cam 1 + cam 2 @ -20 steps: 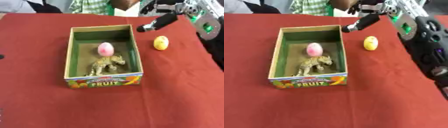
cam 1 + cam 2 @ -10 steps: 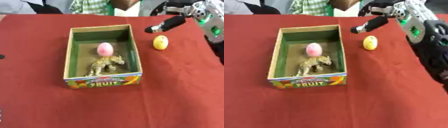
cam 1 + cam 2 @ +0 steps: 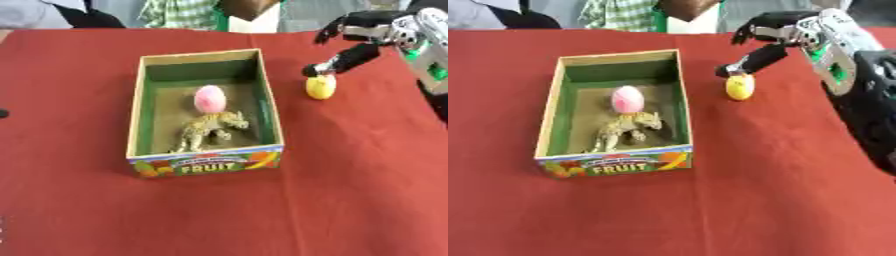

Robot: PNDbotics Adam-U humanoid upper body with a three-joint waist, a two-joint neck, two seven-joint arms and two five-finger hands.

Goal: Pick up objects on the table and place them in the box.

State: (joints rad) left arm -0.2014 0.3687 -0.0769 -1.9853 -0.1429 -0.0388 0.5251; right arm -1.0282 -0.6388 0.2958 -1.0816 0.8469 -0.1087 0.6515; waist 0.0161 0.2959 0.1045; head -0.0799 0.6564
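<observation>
We see our right hand (image 3: 773,36): black fingers and a black thumb on a silver, jointed wrist. Behind it our forearm (image 3: 837,60) carries a pale grey casing with small green marks, then widens into a bulky black shell with a dull, textured surface toward the picture's right edge.

Red-clothed table (image 3: 350,200) under a fruit box (image 3: 206,162) and yellow ball (image 3: 320,86).

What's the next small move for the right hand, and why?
Probably lower a little and curl the fingers round the yellow ball. The right hand is open with a fingertip just above the ball, which lies on the cloth outside the box.
</observation>
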